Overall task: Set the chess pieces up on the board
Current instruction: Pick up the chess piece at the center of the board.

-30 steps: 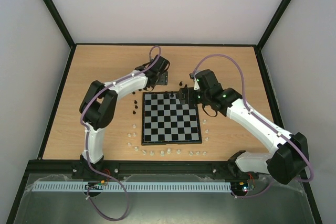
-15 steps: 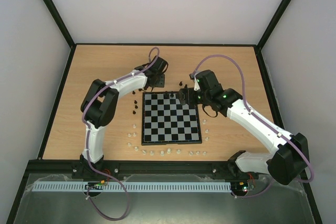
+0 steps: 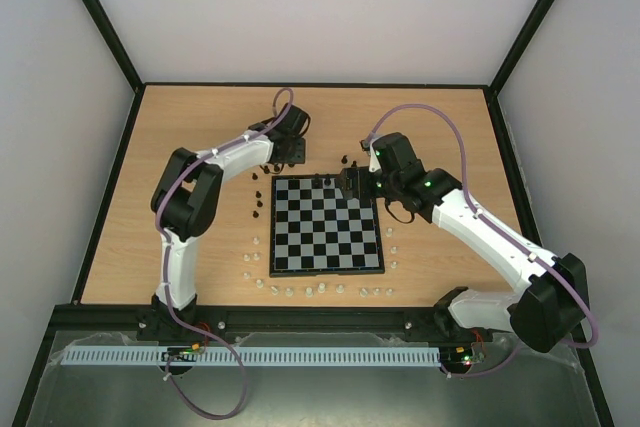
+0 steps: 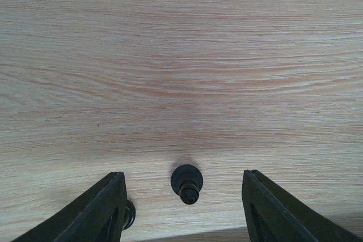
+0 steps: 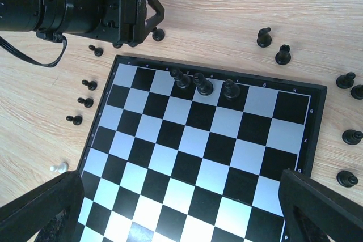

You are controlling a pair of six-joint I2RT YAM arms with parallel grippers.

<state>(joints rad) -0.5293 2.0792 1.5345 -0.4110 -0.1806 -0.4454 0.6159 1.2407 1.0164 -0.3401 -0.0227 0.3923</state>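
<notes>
Having swung toward the far left corner of the black-and-grey checked chessboard [image 3: 327, 232], the left hand [image 4: 182, 175] has narrowed to half-spread around, not touching, a tiny black pawn [image 4: 186, 182] on the wooden counter [image 4: 181, 55], so a pickup looks next.

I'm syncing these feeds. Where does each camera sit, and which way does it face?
Top external: above and behind the bases, looking down on table and board; both arms show whole.
Left wrist: on the left arm, facing down at bare wood and a black piece between its jaws.
Right wrist: over the board, facing down; own jaws at lower corners.
Shared: top and right wrist both show the board and left gripper.
</notes>
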